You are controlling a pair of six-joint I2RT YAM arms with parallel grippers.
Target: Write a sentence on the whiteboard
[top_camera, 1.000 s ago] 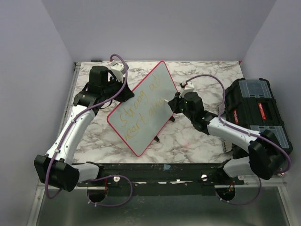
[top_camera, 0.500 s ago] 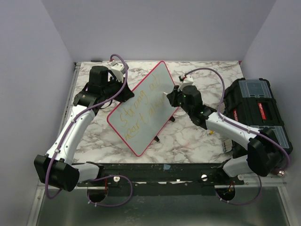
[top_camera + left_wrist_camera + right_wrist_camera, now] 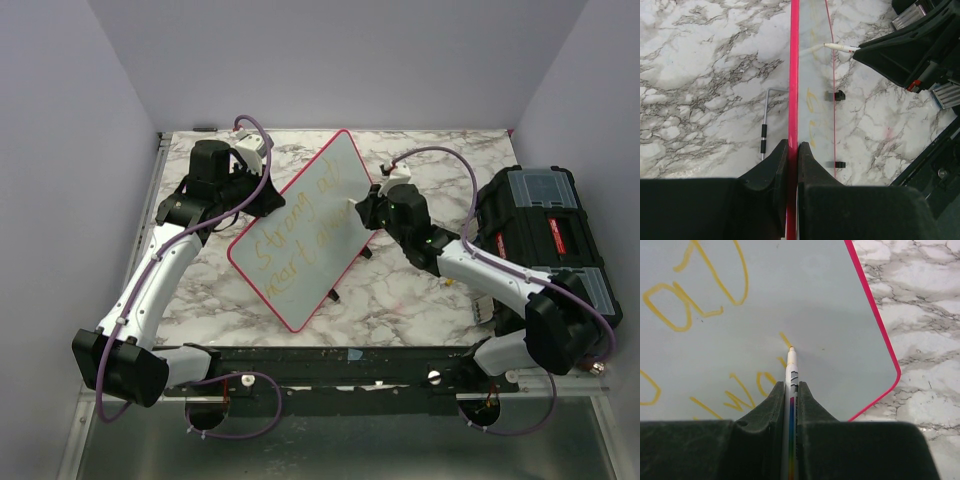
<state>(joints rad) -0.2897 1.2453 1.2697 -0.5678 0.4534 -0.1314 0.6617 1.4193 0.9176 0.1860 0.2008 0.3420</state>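
The whiteboard [image 3: 290, 262], pale with a red-pink rim, stands tilted on the marble table. My left gripper [image 3: 792, 150] is shut on its rim [image 3: 794, 75] at the board's left edge, also visible in the top view [image 3: 268, 205]. My right gripper [image 3: 791, 390] is shut on a white marker [image 3: 791, 367] with a rainbow stripe. The marker's tip rests on the board at the end of a short yellow stroke. The sentence [image 3: 300, 232] runs in two lines of yellow handwriting, with its strokes [image 3: 715, 287] close in the right wrist view. The marker [image 3: 840, 47] touches the board's face.
A black toolbox [image 3: 545, 235] with red latches sits at the table's right edge, beside my right arm. A thin metal rod [image 3: 763, 130] lies on the marble behind the board. Small black feet [image 3: 838, 95] stick out from the board's lower edge.
My right arm has shifted slightly away and left, carrying the marker tip along the end of the lower line. The left arm and the board have stayed put.
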